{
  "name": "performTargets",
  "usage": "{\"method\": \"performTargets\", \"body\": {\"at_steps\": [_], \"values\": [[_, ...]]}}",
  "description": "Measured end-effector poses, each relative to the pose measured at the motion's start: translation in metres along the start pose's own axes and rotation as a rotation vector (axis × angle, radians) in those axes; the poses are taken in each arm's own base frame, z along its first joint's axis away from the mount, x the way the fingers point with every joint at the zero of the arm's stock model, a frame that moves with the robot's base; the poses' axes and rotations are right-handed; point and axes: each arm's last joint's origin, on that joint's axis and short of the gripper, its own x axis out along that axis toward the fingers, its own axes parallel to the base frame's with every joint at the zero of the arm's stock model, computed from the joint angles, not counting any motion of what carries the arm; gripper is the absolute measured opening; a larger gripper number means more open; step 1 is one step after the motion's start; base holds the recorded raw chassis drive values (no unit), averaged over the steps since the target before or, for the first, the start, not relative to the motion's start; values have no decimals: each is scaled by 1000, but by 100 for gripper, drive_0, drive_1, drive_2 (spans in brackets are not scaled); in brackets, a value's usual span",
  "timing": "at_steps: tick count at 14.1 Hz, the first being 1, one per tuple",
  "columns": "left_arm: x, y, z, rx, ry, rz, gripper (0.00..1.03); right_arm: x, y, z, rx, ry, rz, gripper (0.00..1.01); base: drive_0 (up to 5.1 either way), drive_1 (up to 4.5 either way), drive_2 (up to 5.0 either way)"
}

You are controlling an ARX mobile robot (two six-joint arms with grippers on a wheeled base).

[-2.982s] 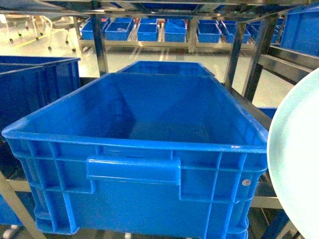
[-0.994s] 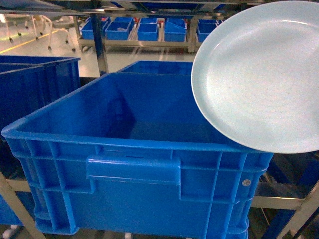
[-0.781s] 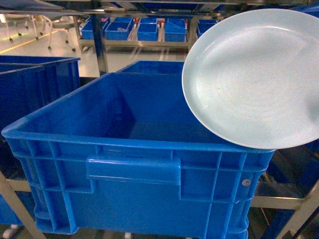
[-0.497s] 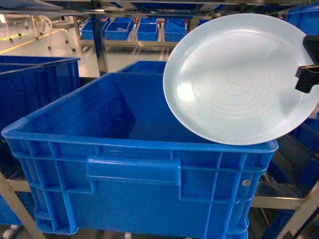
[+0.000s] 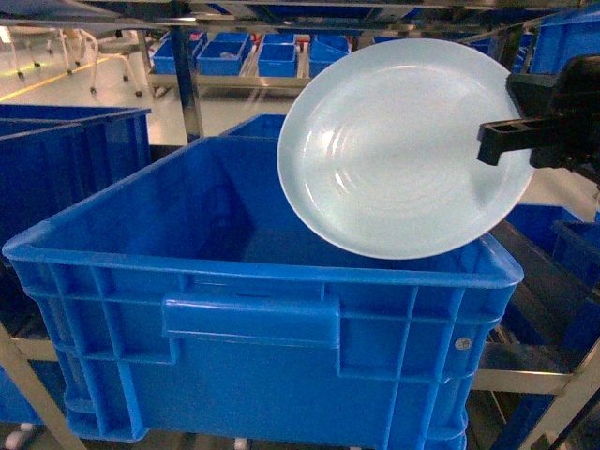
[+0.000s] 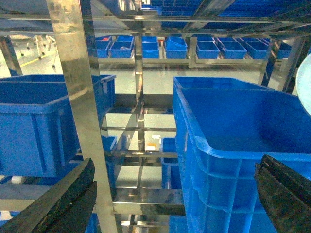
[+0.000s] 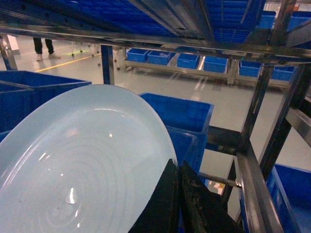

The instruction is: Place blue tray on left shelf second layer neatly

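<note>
The blue tray [image 5: 403,150] is a pale round dish, tilted on edge with its hollow face toward the head camera. It hangs over the right rear part of a big bright-blue crate [image 5: 262,309]. My right gripper [image 5: 502,141] is shut on the tray's right rim. From the right wrist the tray [image 7: 82,160] fills the lower left, with the gripper [image 7: 177,170] pinching its rim. The left shelf shows as shiny steel uprights [image 6: 80,97] and bar tiers [image 6: 146,201]. My left gripper [image 6: 170,199] is open in front of the shelf, holding nothing.
The big crate [image 6: 233,145] sits on the steel rack beside another blue crate [image 5: 56,159]. A steel upright [image 7: 262,111] and rail run just right of the tray. Rows of small blue bins [image 5: 281,56] stand on a far rack across the floor.
The tray rose from the lower right edge of the head view and moved left over the crate. My right gripper has come into view at its rim.
</note>
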Motion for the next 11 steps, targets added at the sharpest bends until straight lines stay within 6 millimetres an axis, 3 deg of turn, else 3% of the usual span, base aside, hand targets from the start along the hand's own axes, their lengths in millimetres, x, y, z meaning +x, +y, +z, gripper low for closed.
{"method": "performTargets", "body": {"at_steps": [3, 11], "values": [[0, 0, 0, 0, 0, 0, 98, 21, 4, -9, -6, 17, 11, 2, 0, 0, 0], [0, 0, 0, 0, 0, 0, 98, 45, 15, -30, -14, 64, 42, 2, 0, 0, 0]]}}
